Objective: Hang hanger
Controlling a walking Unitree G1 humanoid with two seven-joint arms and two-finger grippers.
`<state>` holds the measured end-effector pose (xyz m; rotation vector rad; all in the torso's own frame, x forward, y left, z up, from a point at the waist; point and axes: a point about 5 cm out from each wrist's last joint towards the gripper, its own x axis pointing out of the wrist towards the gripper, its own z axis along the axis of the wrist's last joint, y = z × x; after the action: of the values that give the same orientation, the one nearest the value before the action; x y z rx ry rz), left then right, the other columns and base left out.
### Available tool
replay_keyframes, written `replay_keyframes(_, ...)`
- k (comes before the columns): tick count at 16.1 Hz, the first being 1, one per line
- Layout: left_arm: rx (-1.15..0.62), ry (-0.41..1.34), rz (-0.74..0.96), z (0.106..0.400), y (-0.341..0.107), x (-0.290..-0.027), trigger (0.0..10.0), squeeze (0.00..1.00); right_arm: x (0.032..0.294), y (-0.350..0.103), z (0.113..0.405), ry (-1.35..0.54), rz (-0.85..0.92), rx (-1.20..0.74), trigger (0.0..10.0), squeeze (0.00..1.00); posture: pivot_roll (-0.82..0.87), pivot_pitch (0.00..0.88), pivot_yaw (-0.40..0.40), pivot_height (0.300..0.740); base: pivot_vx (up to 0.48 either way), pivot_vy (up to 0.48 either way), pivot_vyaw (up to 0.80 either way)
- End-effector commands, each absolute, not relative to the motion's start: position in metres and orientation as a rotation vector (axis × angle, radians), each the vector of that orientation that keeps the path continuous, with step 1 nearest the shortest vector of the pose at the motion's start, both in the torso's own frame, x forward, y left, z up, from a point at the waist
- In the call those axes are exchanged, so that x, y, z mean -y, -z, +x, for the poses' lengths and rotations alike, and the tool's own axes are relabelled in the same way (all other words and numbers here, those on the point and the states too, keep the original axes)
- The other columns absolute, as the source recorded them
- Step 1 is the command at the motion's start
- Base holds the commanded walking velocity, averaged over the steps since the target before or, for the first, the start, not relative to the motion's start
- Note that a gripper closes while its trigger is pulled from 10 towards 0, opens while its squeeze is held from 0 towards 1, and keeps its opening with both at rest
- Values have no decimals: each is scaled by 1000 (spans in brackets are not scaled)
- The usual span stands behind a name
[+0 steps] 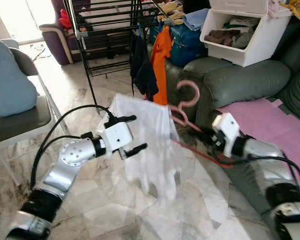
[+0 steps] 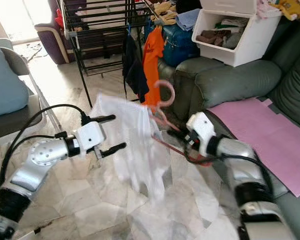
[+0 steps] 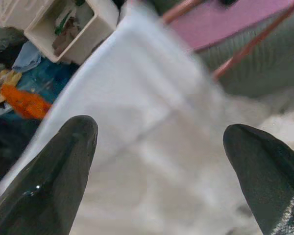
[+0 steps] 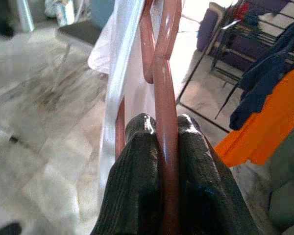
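Over marble floor (image 1: 90, 210), right claw (image 4: 162, 134) pinches hanger (image 4: 165, 63).

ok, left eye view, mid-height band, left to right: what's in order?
Blue cushion → left gripper, open → white garment → pink hanger → right gripper, shut on the hanger → pink mat on the sofa.

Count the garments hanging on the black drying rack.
2: a dark navy garment and an orange garment beside it, both at the black drying rack's near corner, by the green sofa. More may hang hidden behind.
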<state>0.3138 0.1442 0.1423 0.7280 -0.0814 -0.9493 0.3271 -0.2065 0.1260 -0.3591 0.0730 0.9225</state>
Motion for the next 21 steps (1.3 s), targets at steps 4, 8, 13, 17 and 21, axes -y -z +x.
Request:
replay_keyframes(4,57,907,832,330,-146,-166,10000,1000,208,-144,318,-1065,-566,0,10000,0,-97,0,10,740,0,0,0)
replay_keyframes(8,75,922,832,343,-151,-153,10000,0,198,-143,314,-1112,-651,37,10000,0,-101,0,22,740,0,0,0)
replay_keyframes(13,28,1036,857,348,-144,-141,0,0,191,-147,317,-1083,-701,110,10000,0,-105,0,29,740,0,0,0)
replay_keyframes(17,-11,1056,887,355,-148,-147,0,0,189,-145,317,-1067,-721,133,10000,0,-109,0,35,740,0,0,0)
replay_keyframes(21,-89,1097,910,357,-145,-154,0,0,186,-142,315,-1067,-728,141,10000,0,-106,0,38,740,0,0,0)
